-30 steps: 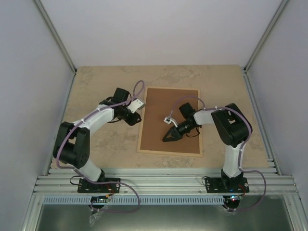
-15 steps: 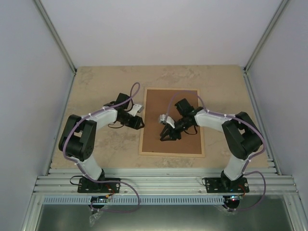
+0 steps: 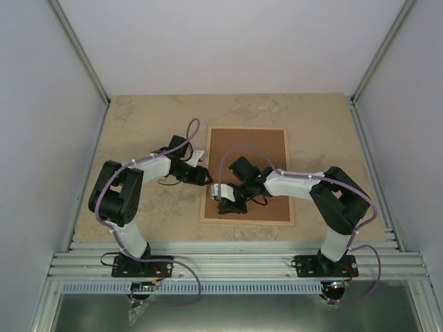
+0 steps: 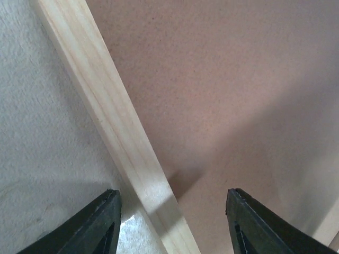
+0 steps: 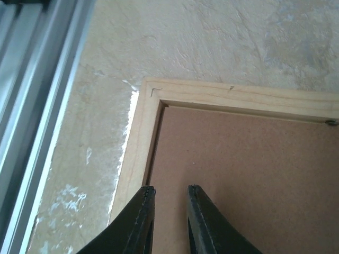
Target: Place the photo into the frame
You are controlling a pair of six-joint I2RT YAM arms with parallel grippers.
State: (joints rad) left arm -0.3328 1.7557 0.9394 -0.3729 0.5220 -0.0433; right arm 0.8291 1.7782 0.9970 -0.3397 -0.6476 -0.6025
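The frame [image 3: 248, 128] of light wooden slats lies flat on the table, with a brown backing panel [image 3: 257, 149] inside it. The photo is not in view. My left gripper [image 3: 205, 178] is open at the frame's left slat; in the left wrist view [image 4: 172, 211] its jaws straddle that slat [image 4: 122, 137], one over the table and one over the panel [image 4: 222, 79]. My right gripper [image 3: 225, 207] is over the frame's near-left corner. In the right wrist view [image 5: 170, 211] its jaws stand a narrow gap apart, empty, above the panel [image 5: 238, 174] beside the slat [image 5: 212, 95].
The table [image 3: 138, 131] is beige stone-patterned, with white walls on three sides. A ribbed aluminium rail [image 3: 235, 263] runs along the near edge and shows in the right wrist view [image 5: 32, 79]. A small metal tab [image 5: 331, 123] sits at the panel's edge.
My right gripper has moved left across the panel to the frame's near-left corner. My left gripper has moved down onto the frame's left slat.
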